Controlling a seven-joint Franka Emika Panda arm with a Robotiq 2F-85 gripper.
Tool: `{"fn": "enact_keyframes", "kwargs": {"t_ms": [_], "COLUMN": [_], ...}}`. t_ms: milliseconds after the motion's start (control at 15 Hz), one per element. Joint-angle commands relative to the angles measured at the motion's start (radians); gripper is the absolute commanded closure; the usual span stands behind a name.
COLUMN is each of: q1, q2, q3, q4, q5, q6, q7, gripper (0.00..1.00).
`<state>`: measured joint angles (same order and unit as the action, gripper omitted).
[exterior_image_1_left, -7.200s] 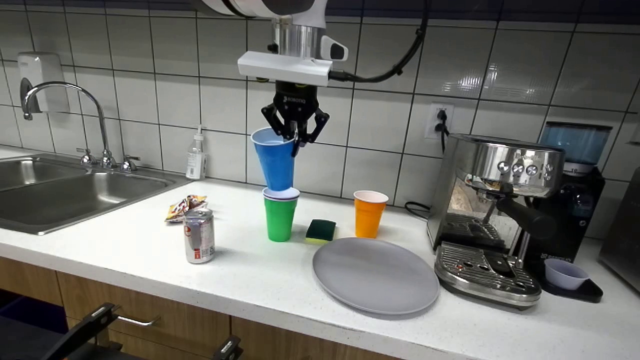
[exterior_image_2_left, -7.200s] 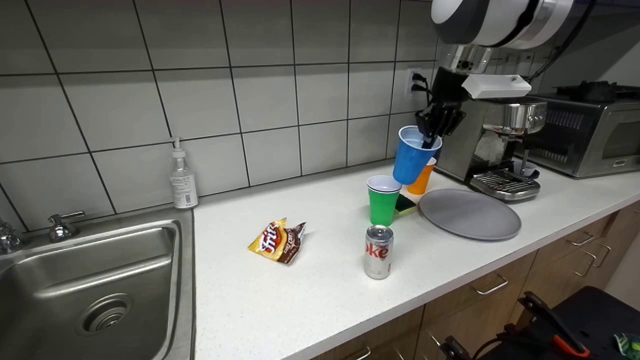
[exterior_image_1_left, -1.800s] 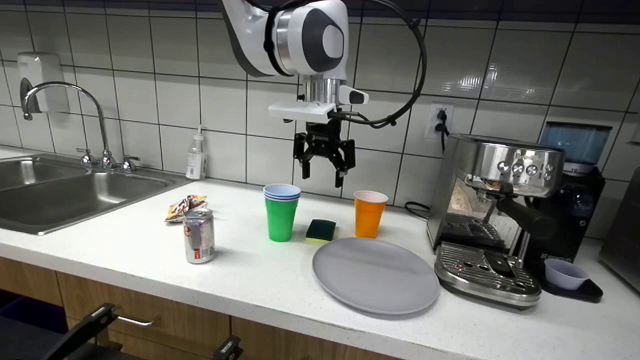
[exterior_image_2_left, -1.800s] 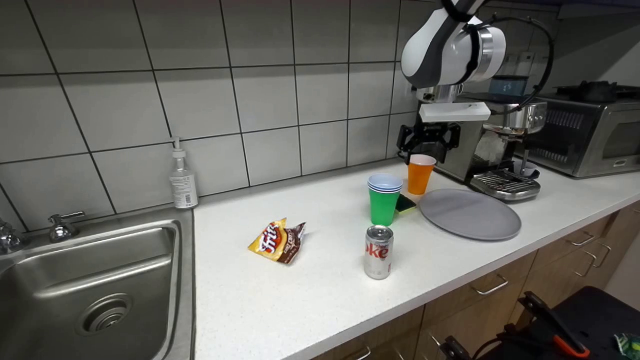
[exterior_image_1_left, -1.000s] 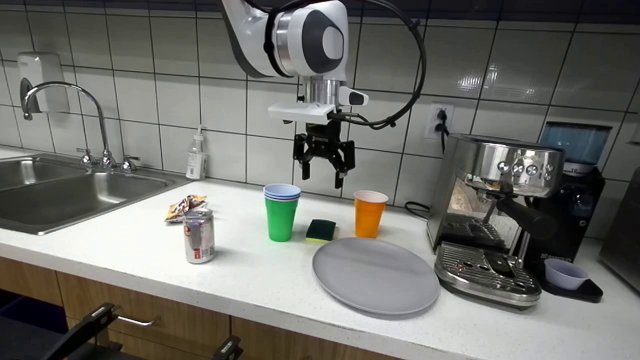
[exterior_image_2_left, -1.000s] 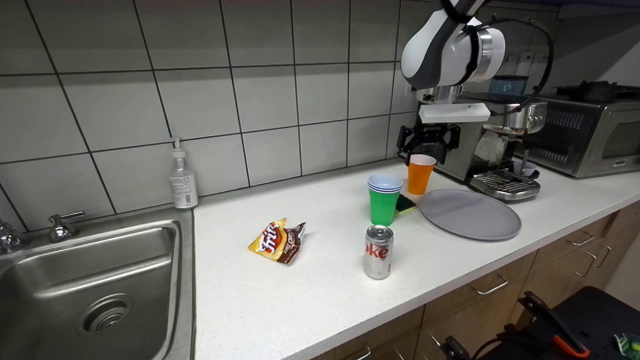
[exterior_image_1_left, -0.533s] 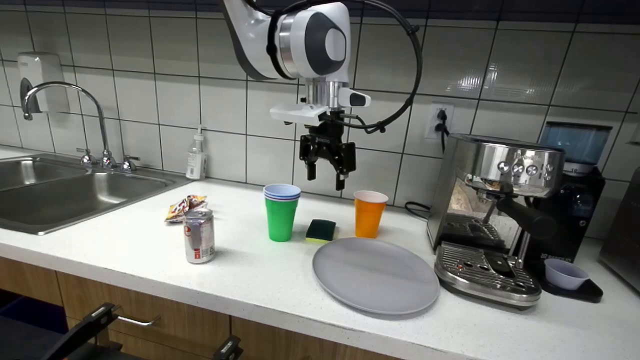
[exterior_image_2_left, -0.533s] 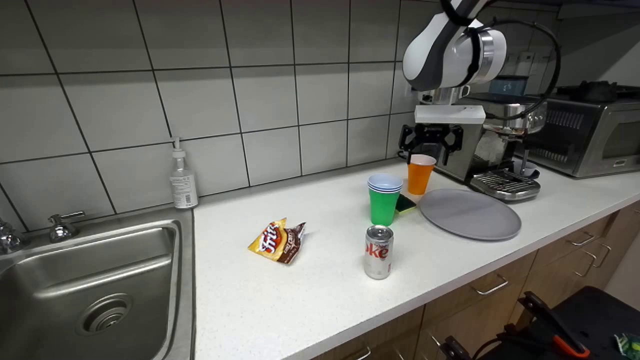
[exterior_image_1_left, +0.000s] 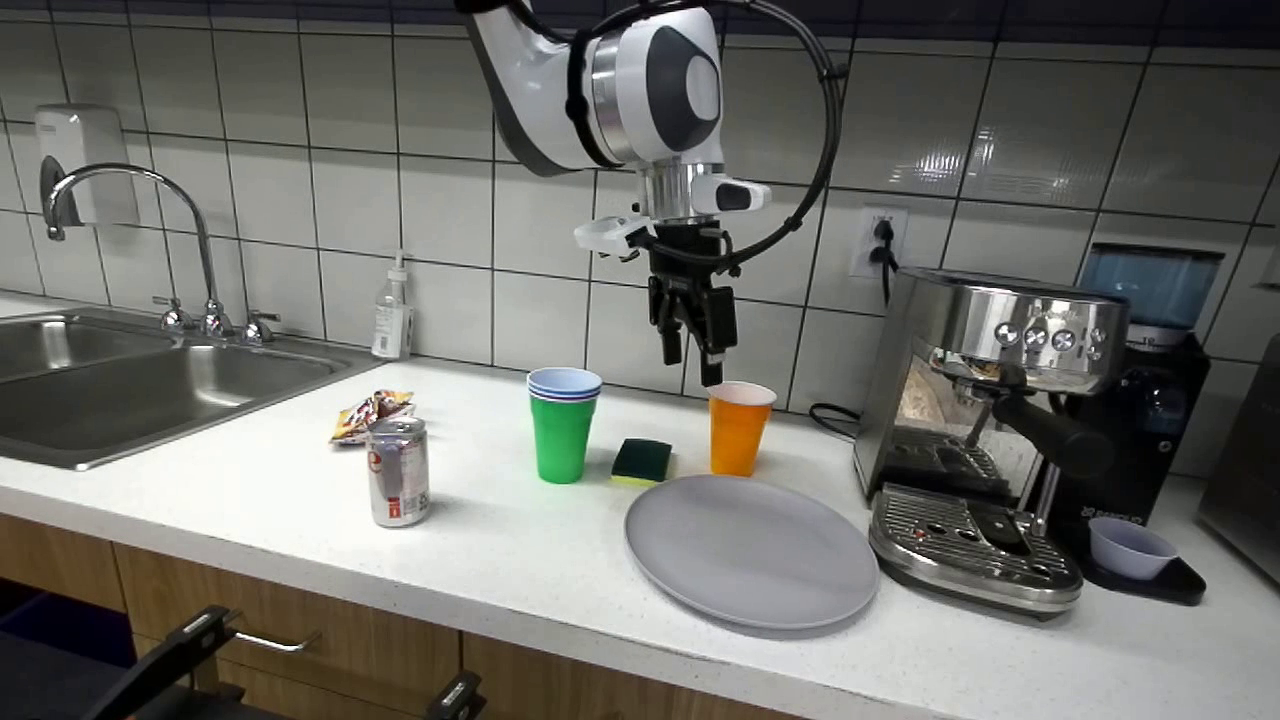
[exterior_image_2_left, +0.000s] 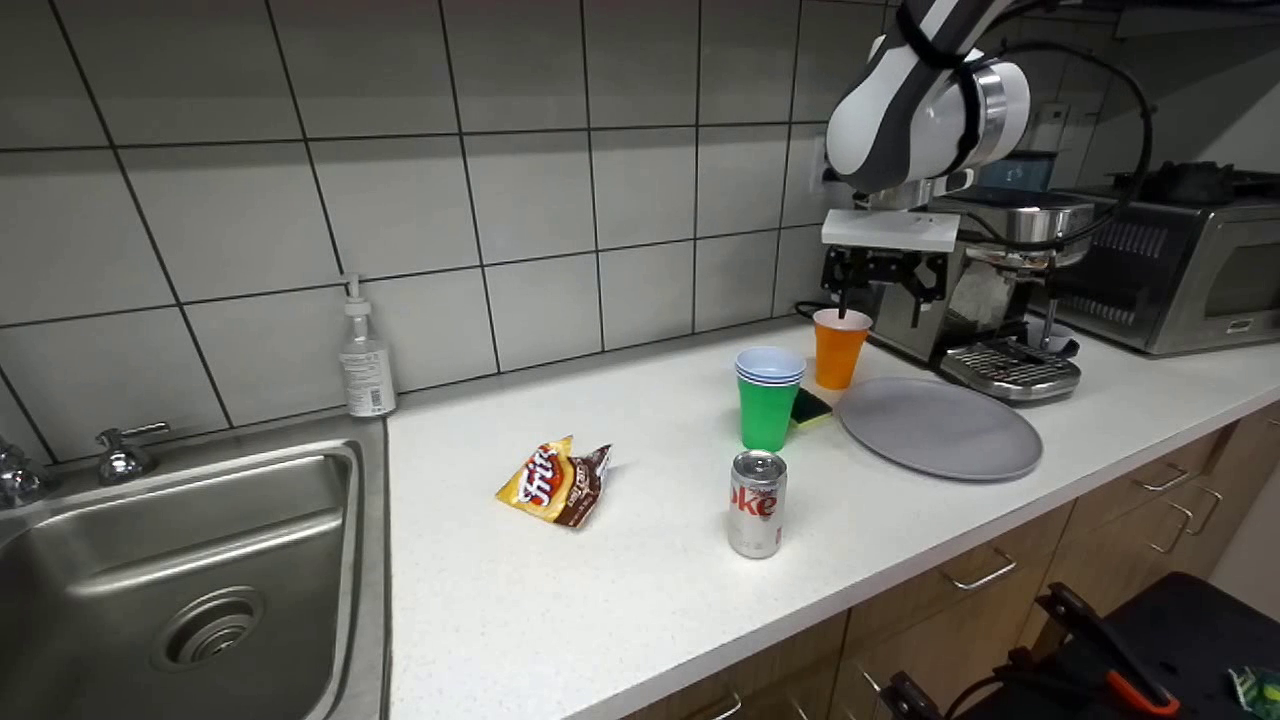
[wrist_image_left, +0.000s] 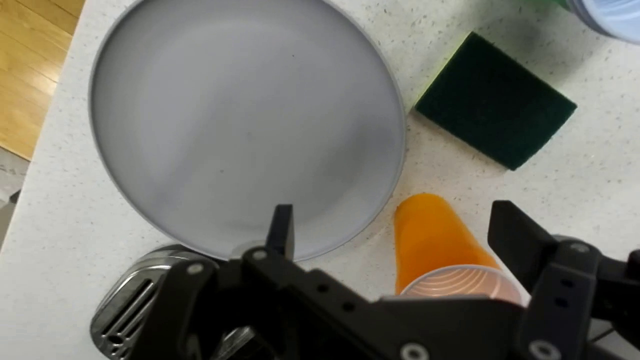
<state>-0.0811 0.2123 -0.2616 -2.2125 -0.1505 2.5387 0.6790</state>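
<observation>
A sponge (exterior_image_1_left: 642, 459) sits between stacked cups (exterior_image_1_left: 562, 438) and a single cup (exterior_image_1_left: 738, 432) at the centre of the frame in an exterior view, behind a plate (exterior_image_1_left: 752, 555). An espresso machine (exterior_image_1_left: 945, 435) stands right, a can (exterior_image_1_left: 398, 472) lower left with a snack bag (exterior_image_1_left: 368, 416) behind it, a sink (exterior_image_1_left: 150, 400) far left.

The gripper (exterior_image_1_left: 691, 370) is black, and the single cup (exterior_image_1_left: 737, 440) is orange outside and pale inside. The plate (wrist_image_left: 240, 110) is grey, the sponge (wrist_image_left: 495, 102) is dark green and yellow, and the stack of cups (exterior_image_1_left: 562, 438) is green with light blue on top. The can (exterior_image_2_left: 757, 515) is silver with red letters, and the counter (exterior_image_2_left: 490, 620) is white with little grey dots.
</observation>
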Motion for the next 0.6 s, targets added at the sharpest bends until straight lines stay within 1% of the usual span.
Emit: {"fn": "enact_keyframes", "kwargs": {"t_ms": [0,200,533], "q1": [0.014,0.017,0.024], "q2": [0.045,0.078,0.138], "q3": [-0.028,-0.040,-0.053], "q4": [0.068,0.106,0.170], "q5": [-0.040,-0.041,-0.037], "q6": [-0.038,-0.043,-0.054], "q7": [0.157,0.236,0.326], "gripper": [0.00,0.00,0.00]}}
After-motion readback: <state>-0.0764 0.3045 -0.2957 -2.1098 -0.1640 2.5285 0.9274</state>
